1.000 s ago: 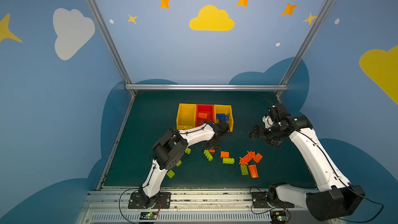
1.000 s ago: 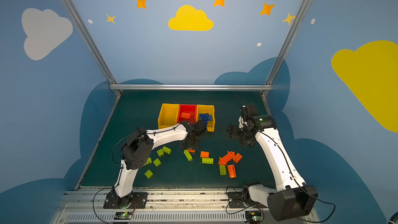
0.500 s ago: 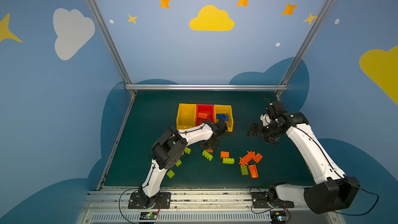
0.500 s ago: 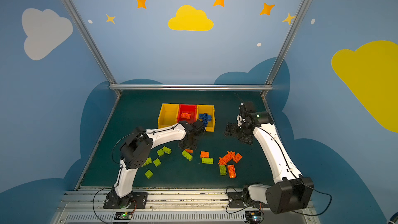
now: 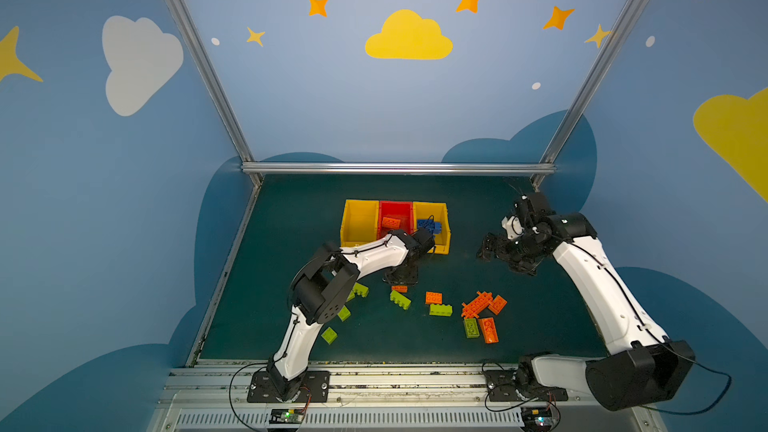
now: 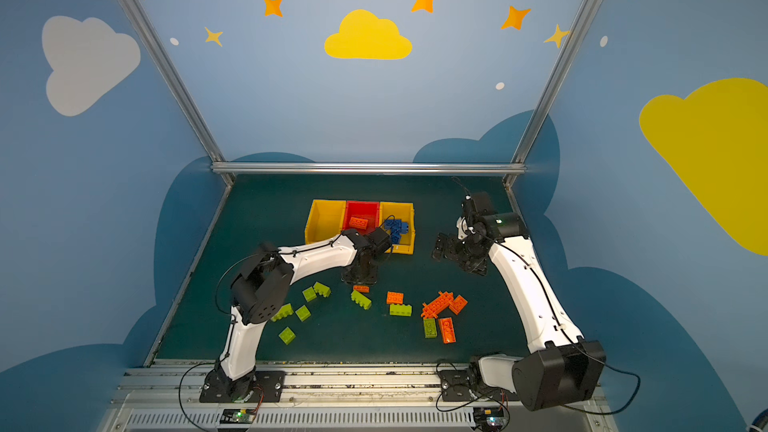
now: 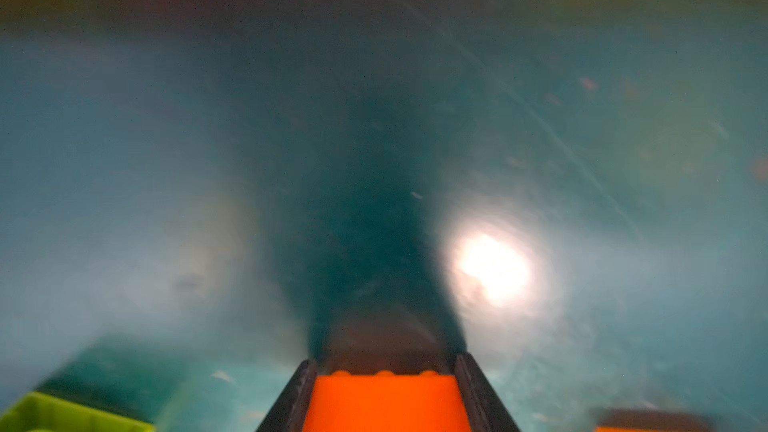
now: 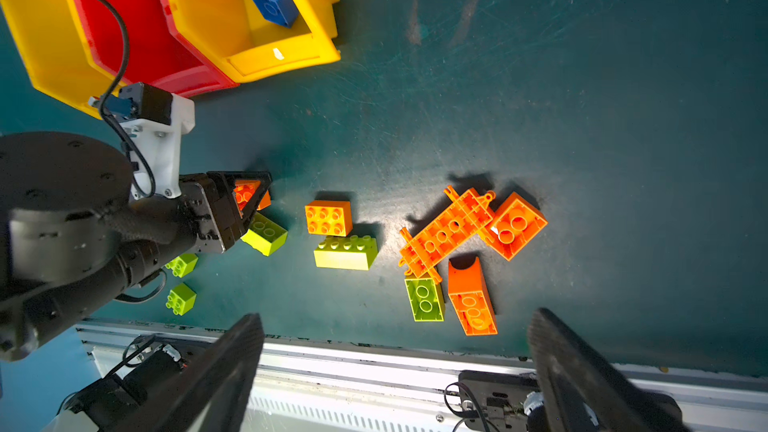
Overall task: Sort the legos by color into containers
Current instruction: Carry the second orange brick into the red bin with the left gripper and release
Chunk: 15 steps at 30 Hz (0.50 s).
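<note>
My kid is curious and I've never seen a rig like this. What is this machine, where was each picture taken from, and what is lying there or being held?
It is two white robot arms fixed at the front of a dark green mat, each ending in a two-fingered gripper. Two pictures look down from above; two come from cameras on the wrists. At the back stand three bins: the left yellow bin looks empty, the red bin holds one orange brick, the right yellow bin holds blue bricks. Lime green bricks and loose orange bricks lie on the mat. The left gripper is down at the mat, fingers against both sides of a gripped orange brick. The right gripper hangs open and empty.
</note>
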### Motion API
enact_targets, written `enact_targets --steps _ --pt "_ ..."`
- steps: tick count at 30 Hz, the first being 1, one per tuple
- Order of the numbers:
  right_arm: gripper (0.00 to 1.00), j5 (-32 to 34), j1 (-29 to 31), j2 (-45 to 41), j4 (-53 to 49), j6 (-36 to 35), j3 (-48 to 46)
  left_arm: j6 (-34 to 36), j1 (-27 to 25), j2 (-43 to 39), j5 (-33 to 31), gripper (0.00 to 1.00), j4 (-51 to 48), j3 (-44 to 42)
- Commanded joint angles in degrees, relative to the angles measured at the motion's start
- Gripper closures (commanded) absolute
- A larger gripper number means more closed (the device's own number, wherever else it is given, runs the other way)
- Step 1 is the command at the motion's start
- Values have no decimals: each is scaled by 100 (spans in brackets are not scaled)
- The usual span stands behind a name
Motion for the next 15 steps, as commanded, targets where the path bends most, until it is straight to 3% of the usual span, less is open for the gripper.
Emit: enact_targets --steps 1,8,15 --pt "3 12 -19 41 2 -20 210 208 170 -28 -280 58 -435 319" --pt "3 77 -19 95 9 -17 414 494 423 180 -474 58 -805 1270" --pt "3 163 -18 162 80 8 551 786 810 717 -874 58 -1210 2744"
